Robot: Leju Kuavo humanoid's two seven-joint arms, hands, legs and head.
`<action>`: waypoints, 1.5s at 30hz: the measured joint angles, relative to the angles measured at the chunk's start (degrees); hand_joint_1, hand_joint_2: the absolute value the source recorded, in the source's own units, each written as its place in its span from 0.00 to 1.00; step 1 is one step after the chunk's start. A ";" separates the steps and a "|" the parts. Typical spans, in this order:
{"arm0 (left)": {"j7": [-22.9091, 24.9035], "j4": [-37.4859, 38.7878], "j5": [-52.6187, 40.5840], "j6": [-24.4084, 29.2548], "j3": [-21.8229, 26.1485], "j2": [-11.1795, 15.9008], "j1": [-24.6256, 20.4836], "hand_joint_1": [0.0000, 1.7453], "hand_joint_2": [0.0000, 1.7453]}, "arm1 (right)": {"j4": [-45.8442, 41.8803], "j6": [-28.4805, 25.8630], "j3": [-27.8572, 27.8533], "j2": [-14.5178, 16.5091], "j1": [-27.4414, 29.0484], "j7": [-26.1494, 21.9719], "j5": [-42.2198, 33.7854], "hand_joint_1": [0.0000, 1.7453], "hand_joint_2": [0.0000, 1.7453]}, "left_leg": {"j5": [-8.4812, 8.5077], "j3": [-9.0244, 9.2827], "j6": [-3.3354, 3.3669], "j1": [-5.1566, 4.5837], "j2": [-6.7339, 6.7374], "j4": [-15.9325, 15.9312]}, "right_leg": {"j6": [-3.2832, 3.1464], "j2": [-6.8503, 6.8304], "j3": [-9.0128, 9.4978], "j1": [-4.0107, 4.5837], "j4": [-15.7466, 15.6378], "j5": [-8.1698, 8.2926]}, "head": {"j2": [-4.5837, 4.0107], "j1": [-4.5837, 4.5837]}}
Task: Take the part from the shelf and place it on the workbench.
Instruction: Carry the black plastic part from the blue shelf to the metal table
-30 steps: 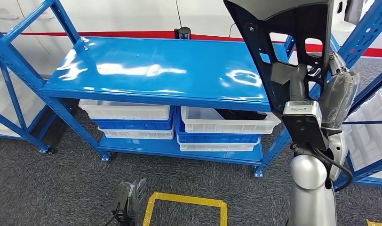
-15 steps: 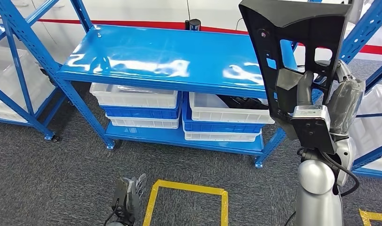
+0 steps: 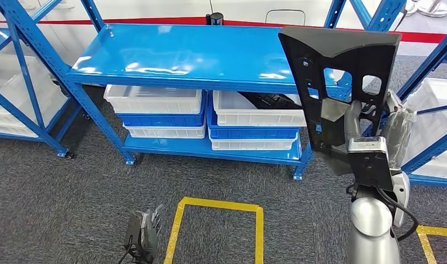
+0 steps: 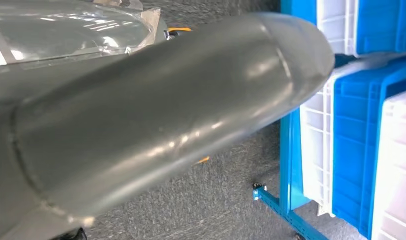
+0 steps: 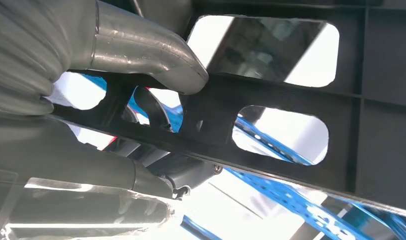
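The part [image 3: 342, 66] is a flat black plastic panel with several cut-outs, held upright in front of me on the right. My right hand [image 3: 350, 118] grips it from behind near its lower edge. In the right wrist view the grey thumb [image 5: 141, 50] presses on a rib of the part [image 5: 291, 125], with darker fingers under it. My left hand [image 3: 142, 234] hangs low over the carpet, holding nothing, fingers loosely apart. Its grey cover [image 4: 156, 115] looms large in the left wrist view. The blue shelf [image 3: 183, 52] stands ahead with a bare top board.
White and blue bins [image 3: 155, 110] sit on the shelf's lower level; the right-hand bin [image 3: 254, 115] holds dark parts [image 3: 265, 100]. More blue racks stand at the left [image 3: 23, 66] and right [image 3: 425, 71]. A yellow taped square [image 3: 218, 206] marks the grey carpet.
The whole picture has shifted: the camera has moved and the shelf now sits a little higher in view. My right hand still holds the part upright.
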 joint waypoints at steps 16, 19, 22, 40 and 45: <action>-0.78 -0.44 0.69 0.81 0.63 -0.54 0.17 0.00 0.00 | 0.86 1.73 -2.56 0.09 1.96 -1.44 -1.75 1.00 1.00 | 8.71 5.02 4.08 -0.84 0.47 -18.31 | 3.41 0.03 -2.60 -0.26 13.74 -4.68 | 0.00 0.62; -1.11 -0.44 1.10 1.14 1.03 -0.47 0.27 0.00 0.00 | 1.29 1.98 -2.61 0.13 1.21 -1.63 -1.91 1.00 1.00 | 10.32 2.77 3.20 -0.95 0.45 -17.32 | 3.38 0.16 6.41 -0.28 1.52 -4.78 | 0.00 0.62; -1.36 -0.44 1.28 1.30 1.19 -0.27 0.51 0.00 0.00 | 1.67 2.18 -2.63 0.17 0.93 -1.80 -2.27 1.00 1.00 | 11.97 1.88 2.36 -0.88 0.35 -17.39 | 2.21 0.33 7.32 -0.14 -1.63 -4.97 | 0.00 0.33; -3.03 -0.34 2.72 2.55 2.85 0.59 1.78 0.00 0.00 | 4.81 3.78 -2.68 0.91 0.39 -4.88 -8.72 1.00 1.00 | 4.83 8.24 2.86 0.15 -0.26 -16.72 | 3.24 -0.11 -1.09 -0.97 2.62 -1.94 | 0.00 0.23; -3.80 -0.29 2.95 2.67 3.57 0.73 2.45 0.00 0.00 | 6.93 4.48 -2.61 1.02 0.15 -5.72 -11.32 1.00 1.00 | 7.84 4.48 4.11 -0.55 -0.08 -16.65 | 3.08 -0.07 -4.00 -0.59 16.99 -8.74 | 0.00 0.64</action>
